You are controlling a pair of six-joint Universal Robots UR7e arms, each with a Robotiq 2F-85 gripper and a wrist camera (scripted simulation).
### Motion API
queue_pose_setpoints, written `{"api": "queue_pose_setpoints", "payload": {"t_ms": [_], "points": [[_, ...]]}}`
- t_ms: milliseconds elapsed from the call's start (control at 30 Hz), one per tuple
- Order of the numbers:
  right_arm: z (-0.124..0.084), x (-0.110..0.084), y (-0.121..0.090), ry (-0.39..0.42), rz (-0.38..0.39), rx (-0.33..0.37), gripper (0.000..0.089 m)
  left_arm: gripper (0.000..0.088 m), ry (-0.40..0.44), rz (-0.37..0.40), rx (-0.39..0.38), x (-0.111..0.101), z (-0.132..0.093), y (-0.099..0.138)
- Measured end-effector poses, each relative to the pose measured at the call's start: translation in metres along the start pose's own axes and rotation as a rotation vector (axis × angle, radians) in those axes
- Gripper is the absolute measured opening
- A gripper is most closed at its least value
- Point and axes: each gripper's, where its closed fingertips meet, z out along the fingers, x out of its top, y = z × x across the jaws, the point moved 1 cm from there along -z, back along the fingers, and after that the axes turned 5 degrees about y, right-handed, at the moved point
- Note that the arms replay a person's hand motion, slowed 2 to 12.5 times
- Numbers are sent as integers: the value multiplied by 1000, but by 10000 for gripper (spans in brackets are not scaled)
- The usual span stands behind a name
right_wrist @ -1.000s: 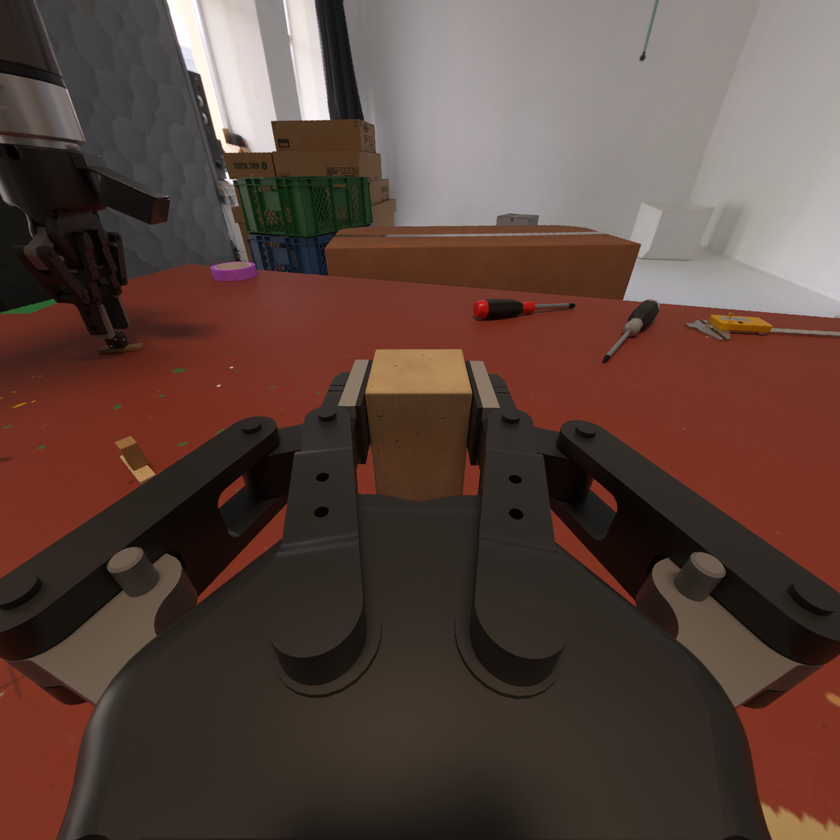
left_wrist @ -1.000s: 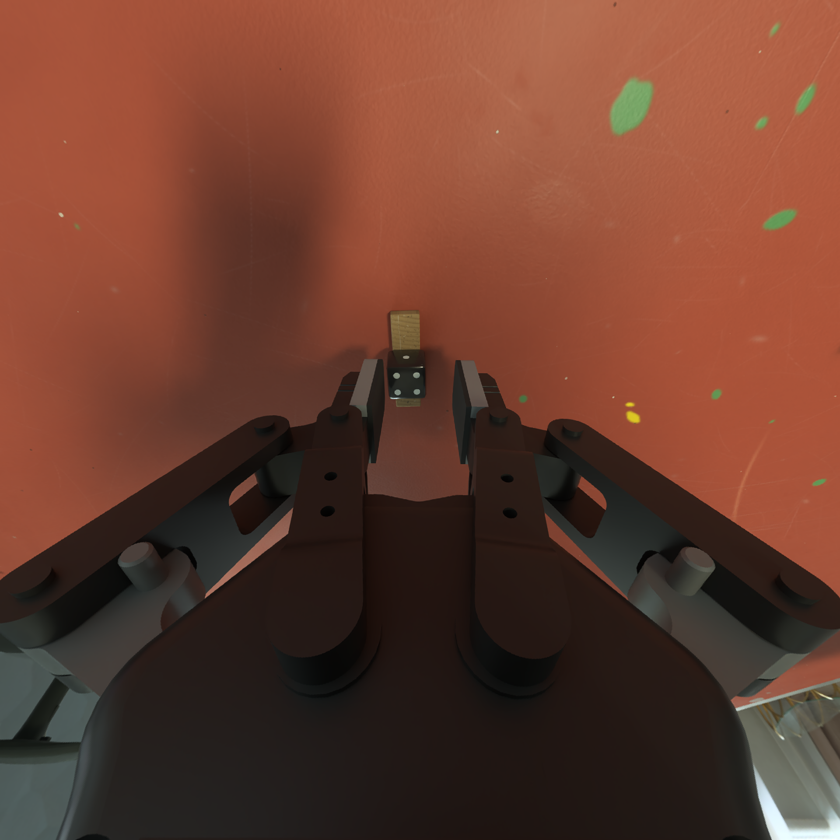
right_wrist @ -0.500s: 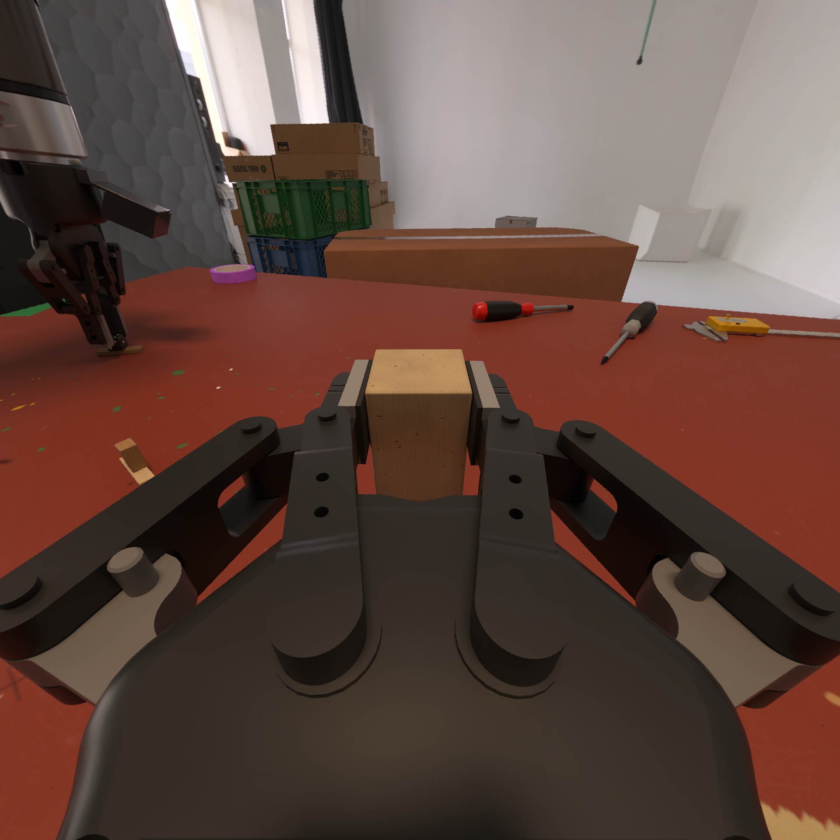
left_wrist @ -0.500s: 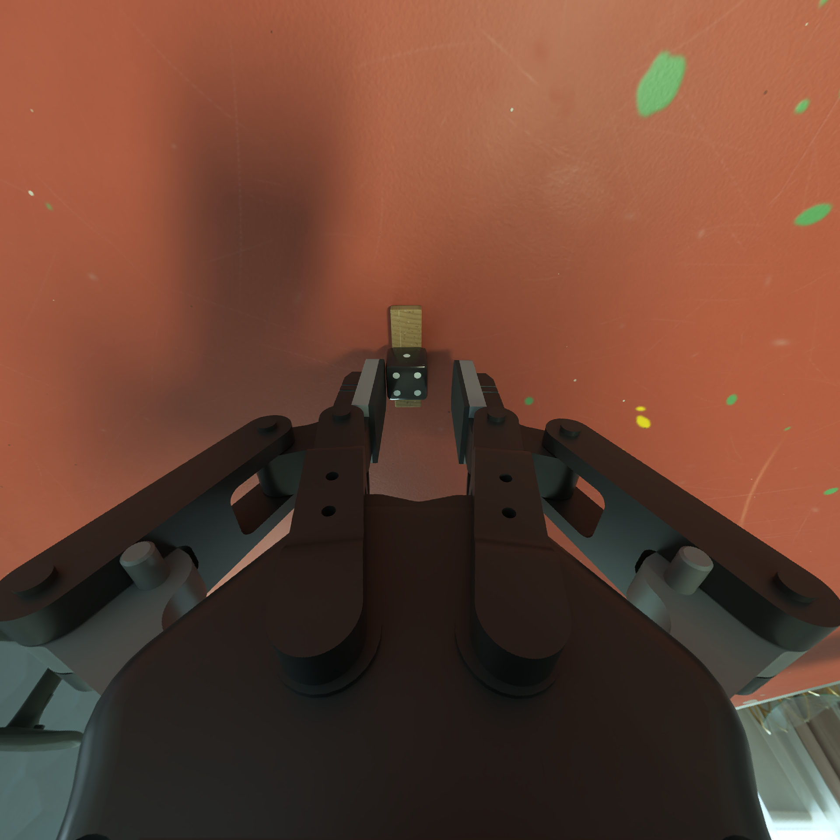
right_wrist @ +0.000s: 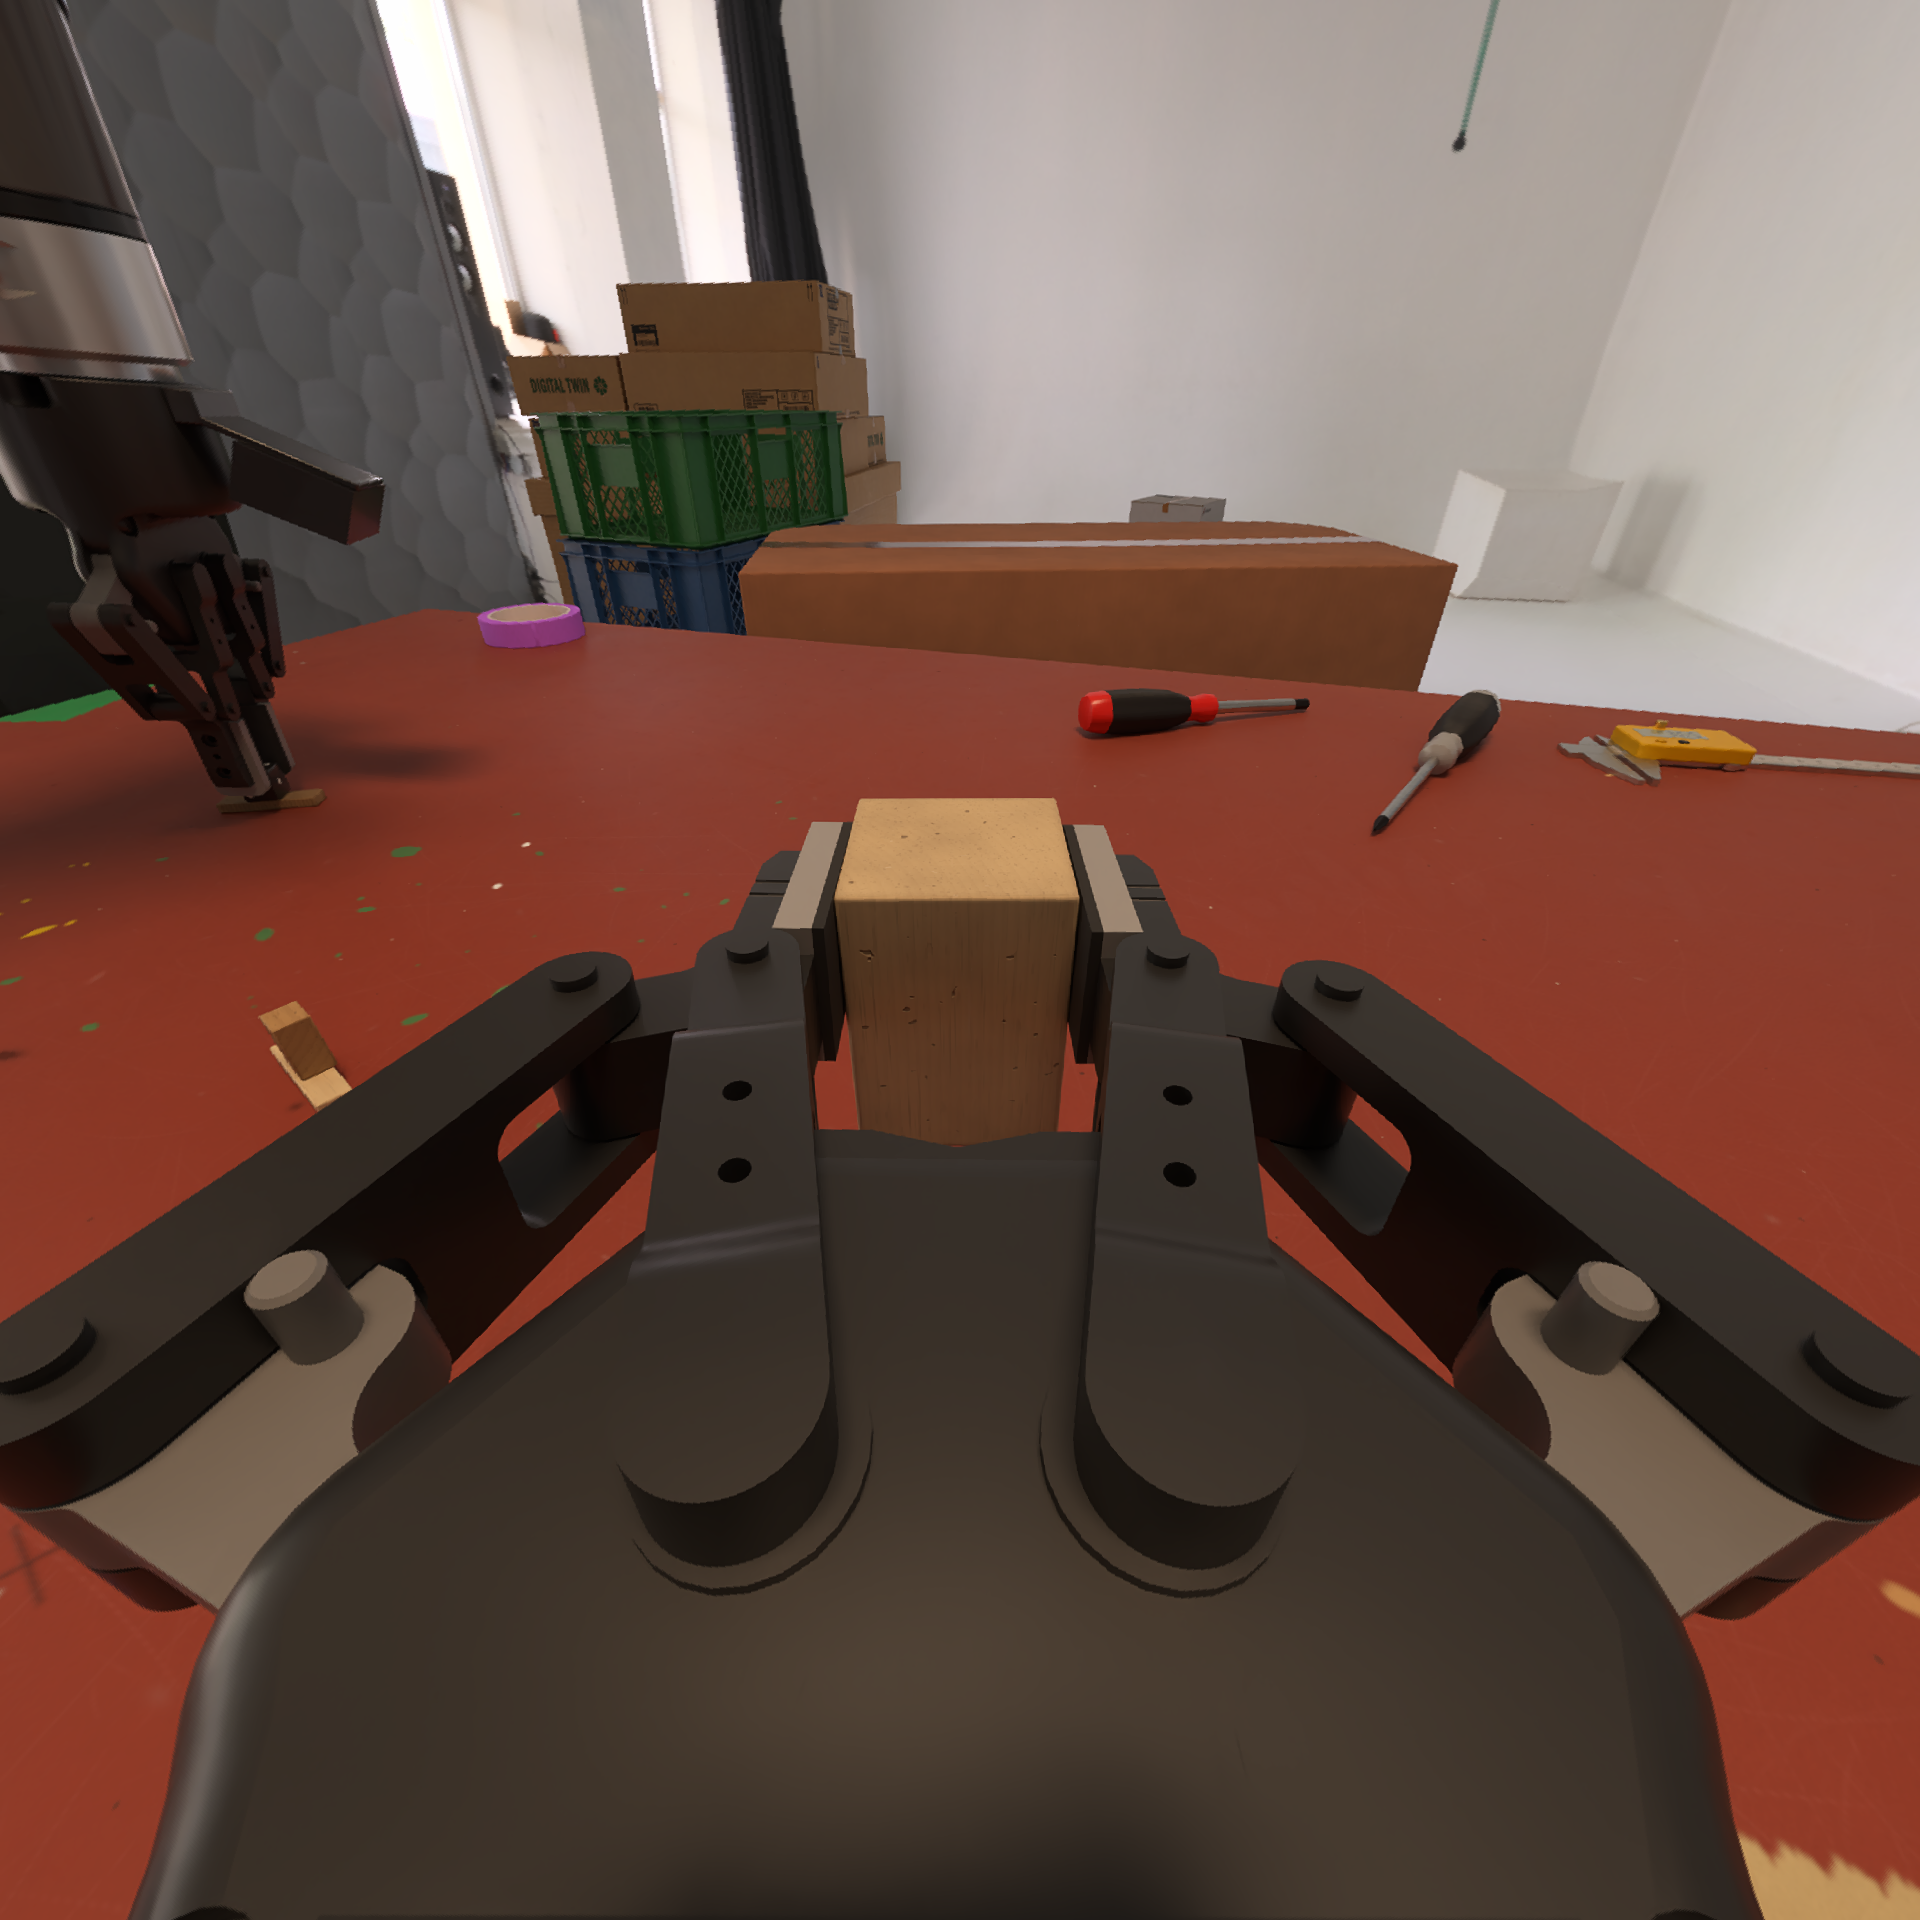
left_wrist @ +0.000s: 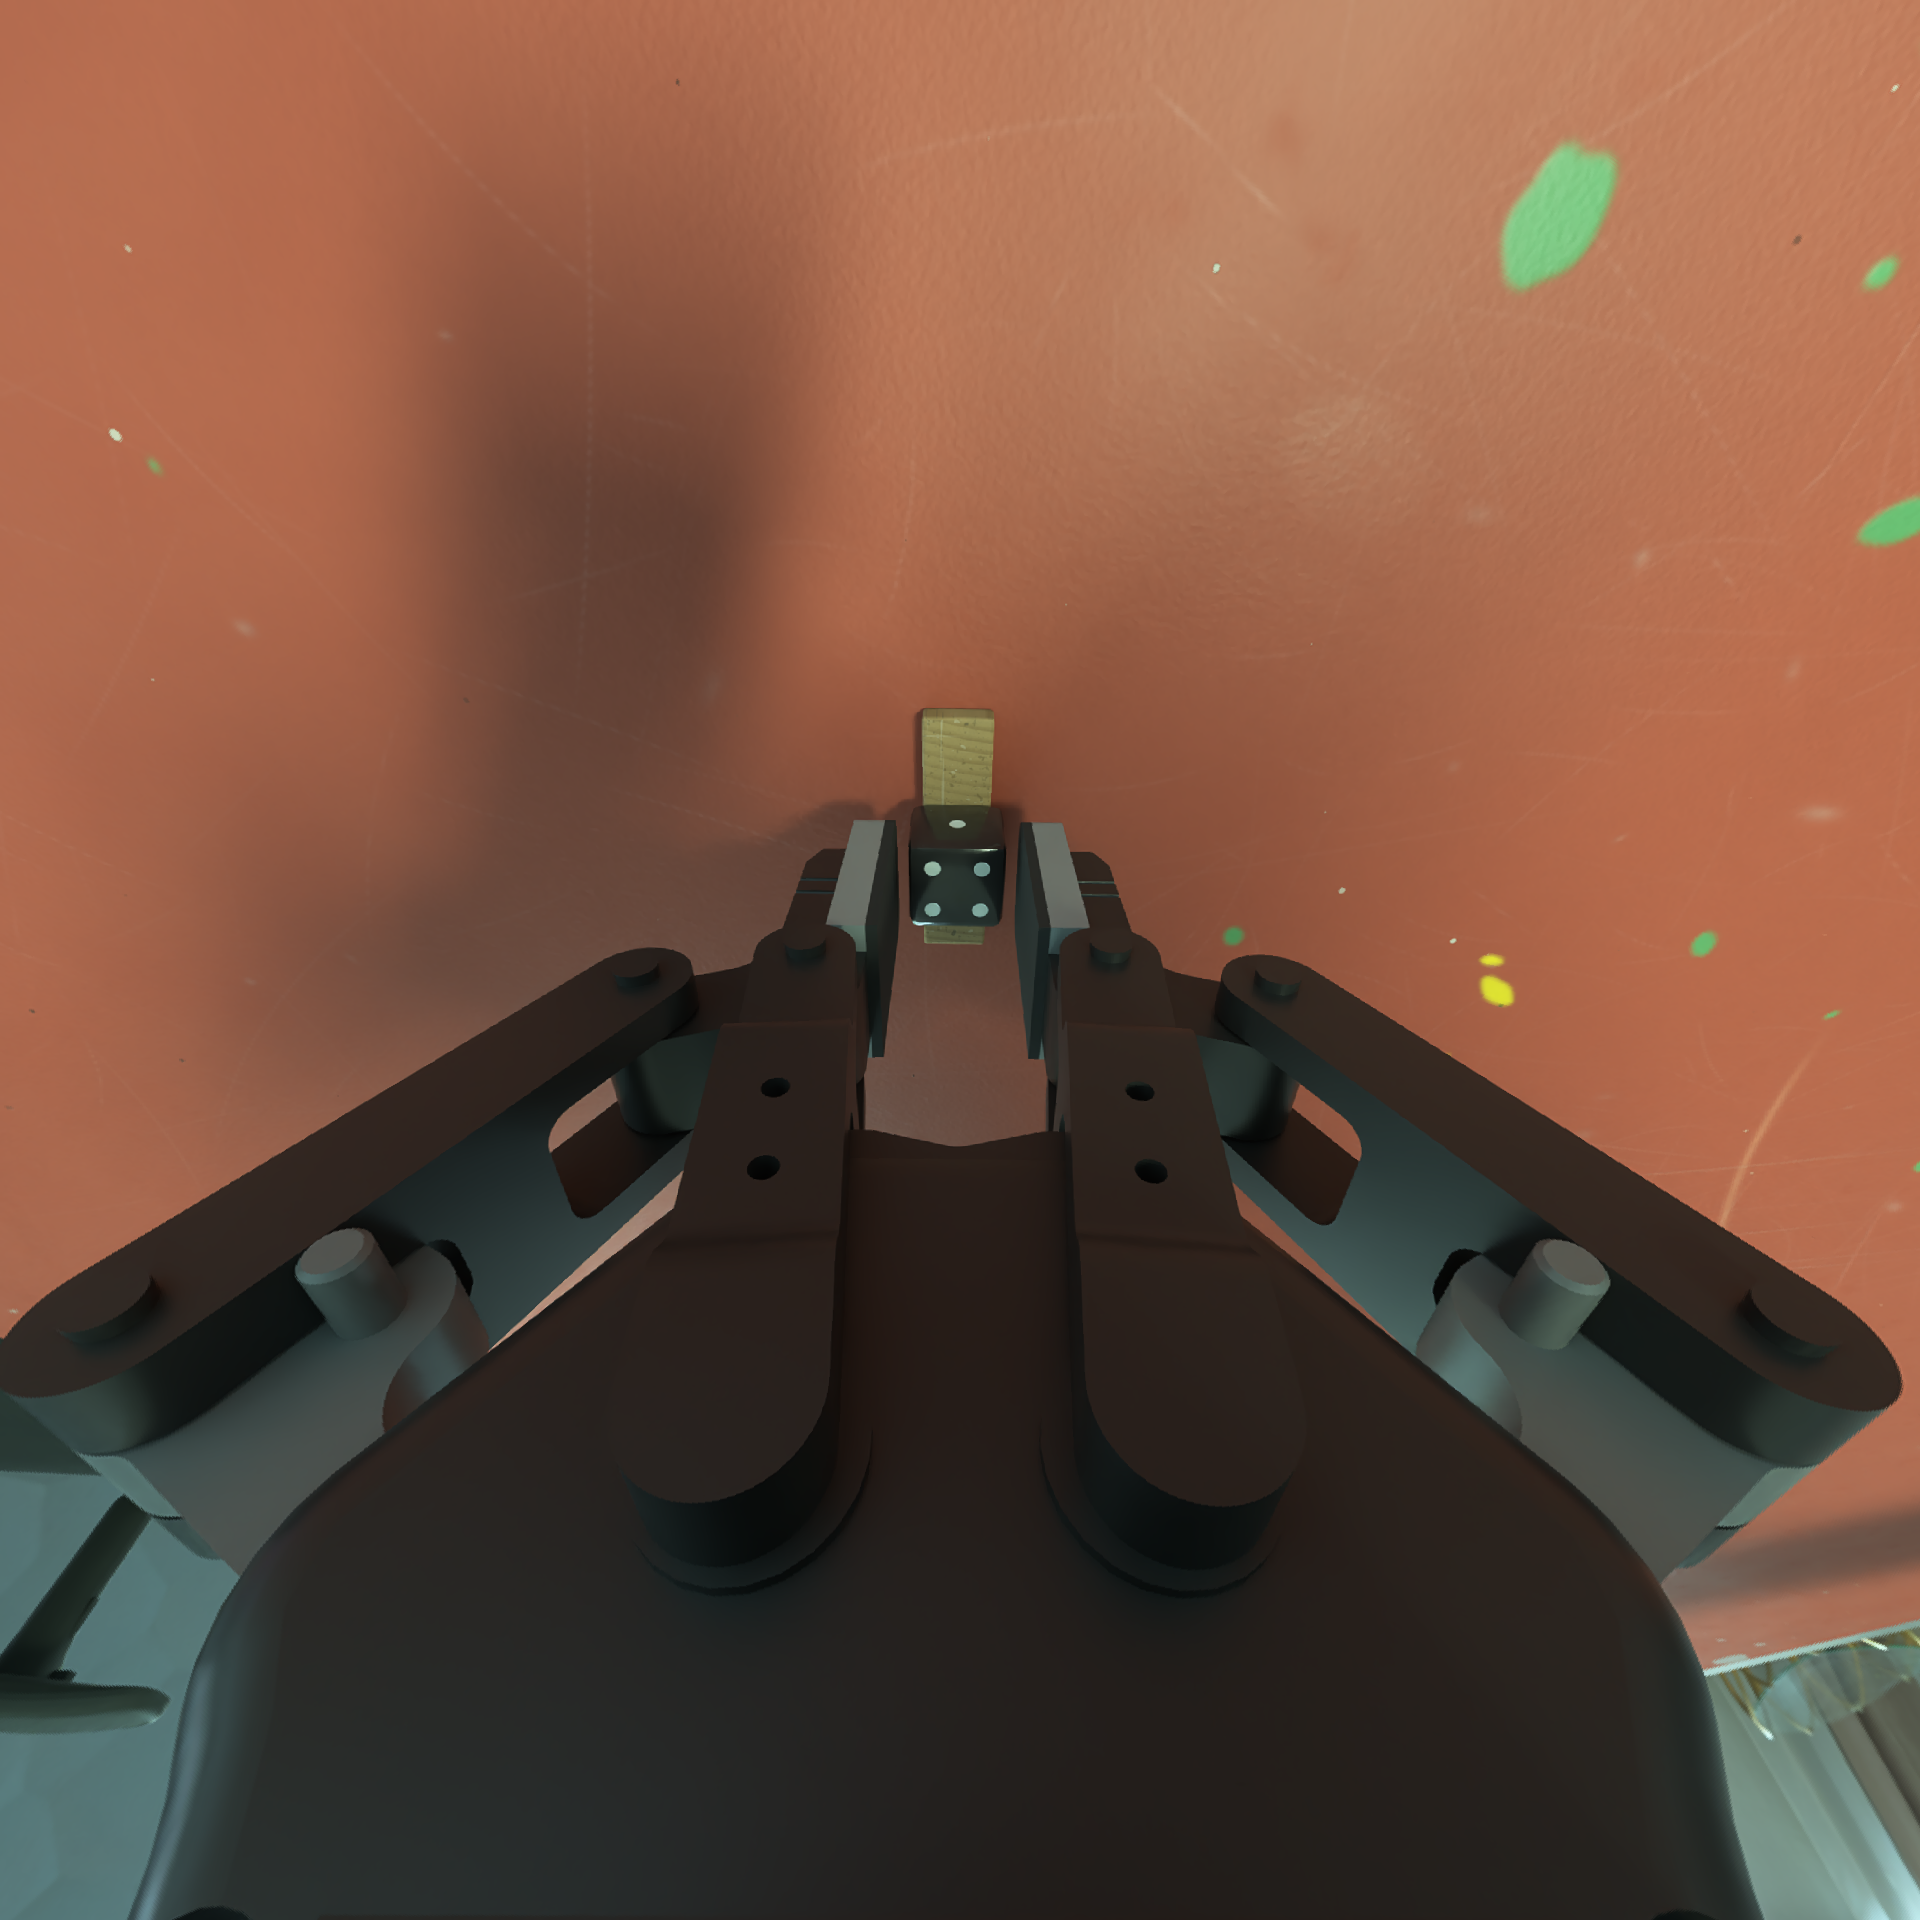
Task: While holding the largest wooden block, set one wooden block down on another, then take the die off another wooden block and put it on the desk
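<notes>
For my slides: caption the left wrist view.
Open left gripper straddles a black die resting on a thin wooden block on the red desk.

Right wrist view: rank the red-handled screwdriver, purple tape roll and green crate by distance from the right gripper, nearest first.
1. red-handled screwdriver: on the desk, ahead and slightly right of the right gripper.
2. purple tape roll: far left, at the desk's back edge.
3. green crate: beyond the desk, stacked on a blue crate.
</notes>
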Motion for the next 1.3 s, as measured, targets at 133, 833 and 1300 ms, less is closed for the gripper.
{"api": "queue_pose_setpoints", "payload": {"t_ms": [133, 833, 1300], "points": [[0, 0, 0, 0, -2, 0, 341, 156, 6, 8, 1, 0, 0, 0], [1, 0, 0, -3, 0, 2, 341, 159, 38, 79, -2, -1, -18, 8], [1, -1, -1, -9, 1, 5, 342, 159, 185, 192, 121, 18, -79, 34]]}}
